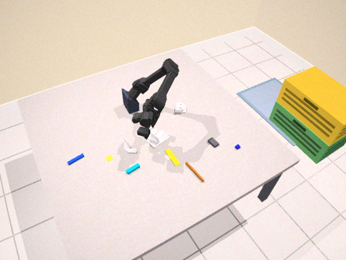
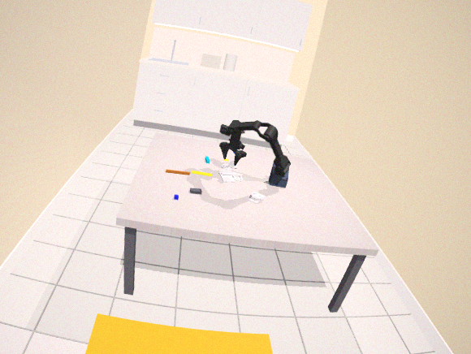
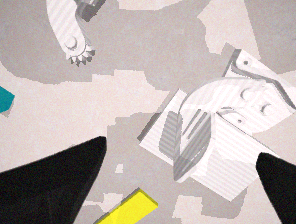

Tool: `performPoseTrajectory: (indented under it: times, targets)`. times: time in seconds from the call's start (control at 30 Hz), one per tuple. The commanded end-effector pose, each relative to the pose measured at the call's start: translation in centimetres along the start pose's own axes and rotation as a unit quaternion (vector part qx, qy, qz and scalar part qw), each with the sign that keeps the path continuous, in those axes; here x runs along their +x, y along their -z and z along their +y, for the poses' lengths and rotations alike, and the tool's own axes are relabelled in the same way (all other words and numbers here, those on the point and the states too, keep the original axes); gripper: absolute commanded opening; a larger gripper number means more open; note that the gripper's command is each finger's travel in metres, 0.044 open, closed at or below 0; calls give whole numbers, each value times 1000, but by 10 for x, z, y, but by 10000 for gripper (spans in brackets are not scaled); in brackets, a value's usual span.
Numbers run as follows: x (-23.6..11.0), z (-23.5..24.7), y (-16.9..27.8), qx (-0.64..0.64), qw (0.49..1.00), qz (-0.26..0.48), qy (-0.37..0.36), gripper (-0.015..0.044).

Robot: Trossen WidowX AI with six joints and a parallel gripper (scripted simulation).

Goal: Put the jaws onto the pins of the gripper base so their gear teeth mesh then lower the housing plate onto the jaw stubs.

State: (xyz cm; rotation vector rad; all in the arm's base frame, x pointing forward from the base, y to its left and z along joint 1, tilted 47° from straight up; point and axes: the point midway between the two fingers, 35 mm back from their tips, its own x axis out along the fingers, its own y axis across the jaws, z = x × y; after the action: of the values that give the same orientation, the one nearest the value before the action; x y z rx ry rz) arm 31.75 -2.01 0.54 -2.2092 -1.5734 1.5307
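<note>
The white gripper base [image 1: 162,138] [image 3: 227,177] lies flat on the table. One white jaw [image 3: 200,97] lies over it, its curved arm reaching across the plate. Two round knobs show by its inner end; whether it is fully seated on a pin I cannot tell. The other white jaw [image 1: 130,149] [image 3: 64,25] lies loose beside the base, its gear teeth showing in the wrist view. The white housing plate [image 1: 180,107] [image 2: 257,197] lies apart, nearer the arm's side of the table. My gripper [image 1: 150,132] [image 2: 231,161] [image 3: 179,151] is open and empty above the base, fingers wide on either side of the placed jaw.
A yellow bar [image 1: 172,157] [image 3: 131,207] lies beside the base, with an orange rod [image 1: 194,172] beyond. A cyan bar [image 1: 133,169], a yellow square [image 1: 109,158] and a blue bar [image 1: 76,159] lie past the loose jaw. A dark block [image 1: 213,142] and blue cube [image 1: 237,146] lie opposite.
</note>
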Motion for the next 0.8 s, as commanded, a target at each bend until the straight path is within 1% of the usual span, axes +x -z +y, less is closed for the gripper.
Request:
performPoseTrajectory:
  times: [0.0, 0.37, 0.77]
  targets:
    - [-2, 4, -3, -41, 999, -2, -2, 440]
    - [-4, 13, -11, -152, 988, -3, -2, 440]
    - [-7, 23, -21, -270, 963, -4, -3, 440]
